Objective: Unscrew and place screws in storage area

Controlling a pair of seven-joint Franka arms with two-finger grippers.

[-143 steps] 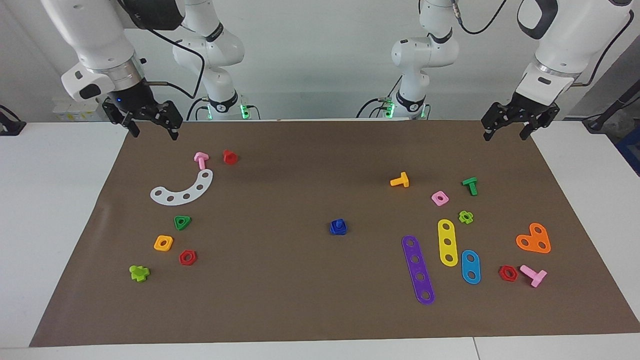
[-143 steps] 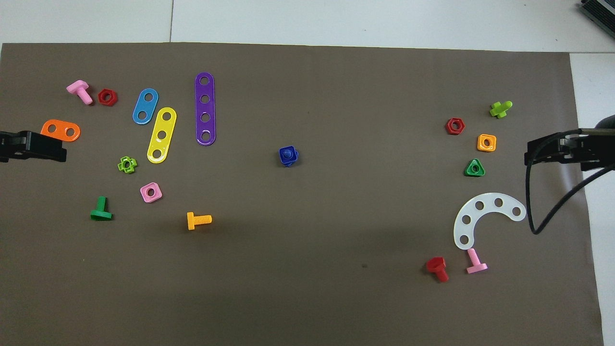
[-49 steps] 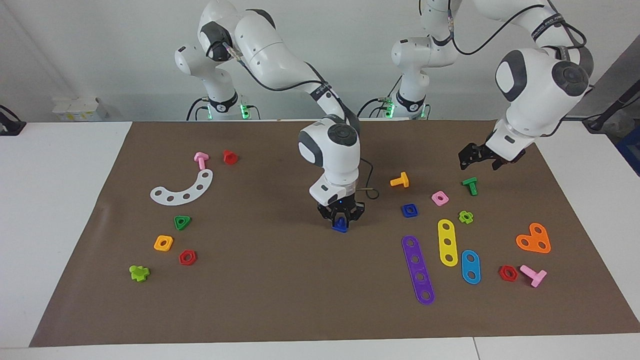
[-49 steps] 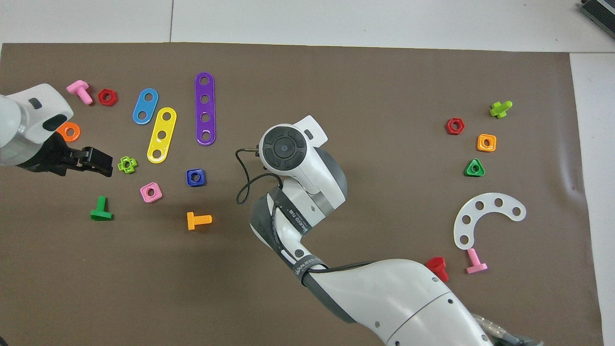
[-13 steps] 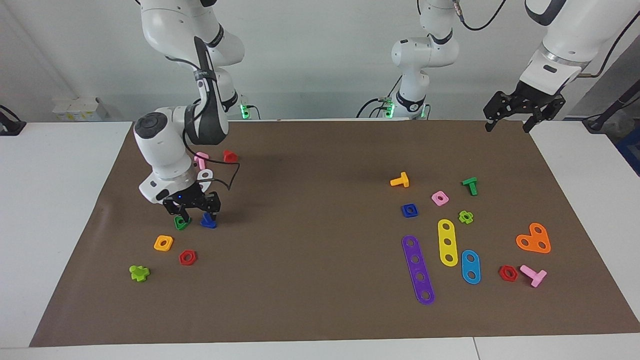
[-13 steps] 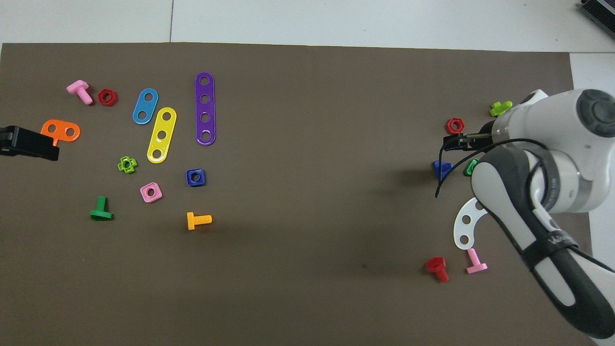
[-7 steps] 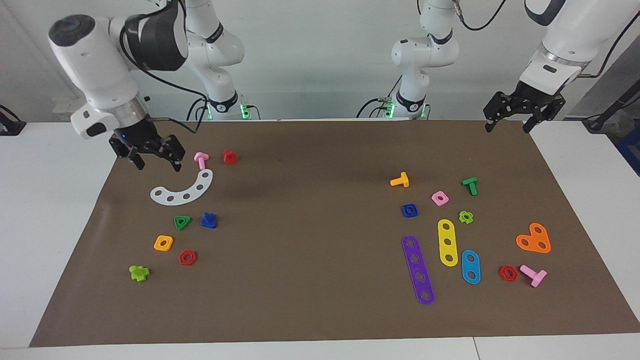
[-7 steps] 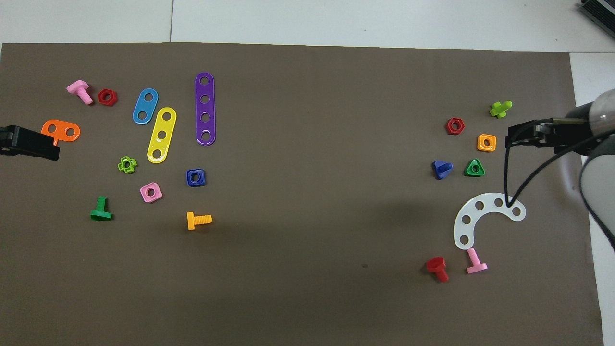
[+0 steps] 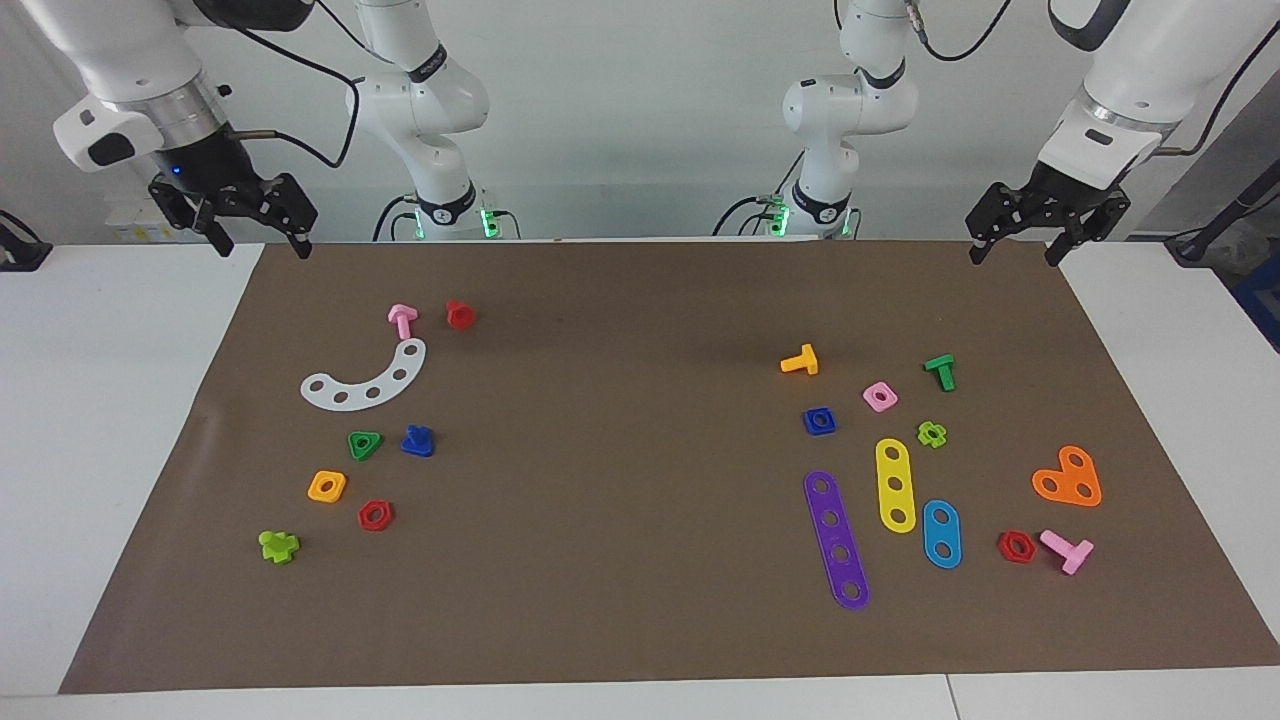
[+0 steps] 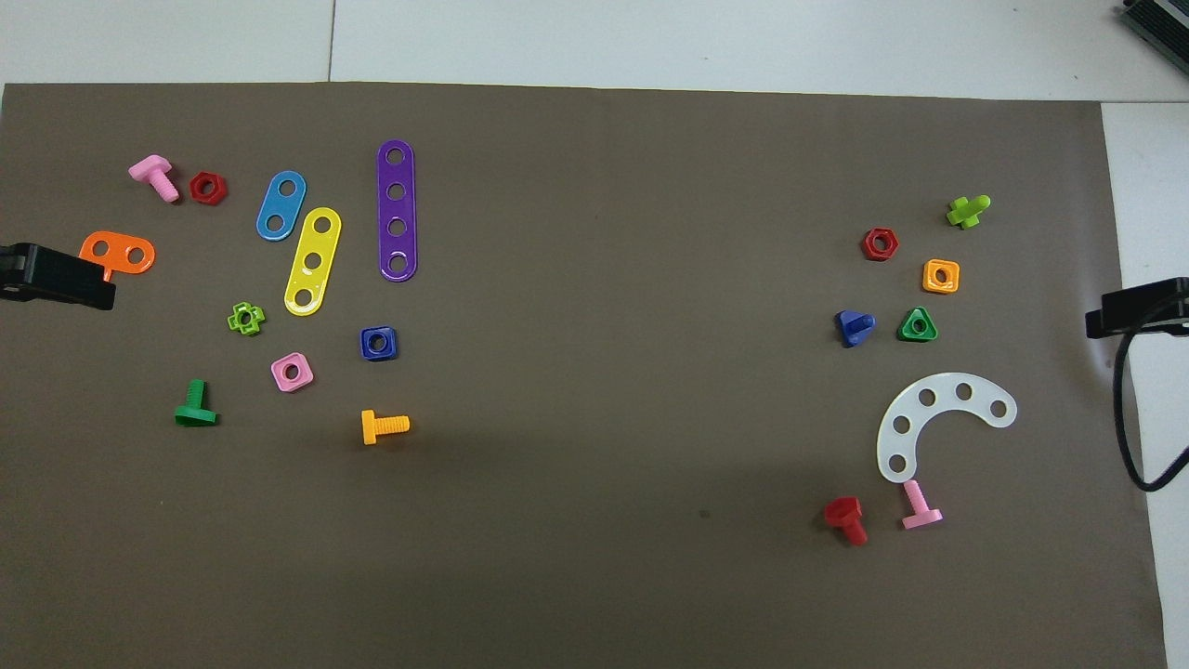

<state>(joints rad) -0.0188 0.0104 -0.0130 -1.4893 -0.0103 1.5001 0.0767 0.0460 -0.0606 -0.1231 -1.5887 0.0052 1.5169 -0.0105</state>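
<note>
Since half a second ago: right gripper [image 9: 254,232] raised from beside the white curved strip [image 9: 365,381] to over the mat's corner at its own end, fingers spread, empty.

Facing view: one blue bolt [image 9: 417,440], lying in the storage patch [image 9: 450,480] just beside one green triangular nut [image 9: 364,444]; one orange square nut [image 9: 327,486], one red hex nut [image 9: 375,515] near. Left gripper [image 9: 1046,226] waits spread and empty over the other corner.

Overhead view: blue bolt [image 10: 855,326] on its side, nothing over it; one blue square nut [image 10: 378,343] apart, toward the left arm's end, beside one purple strip [image 10: 397,210] and one yellow strip [image 10: 312,261]. Brown mat [image 10: 604,390] covers the counter [image 10: 650,42].
</note>
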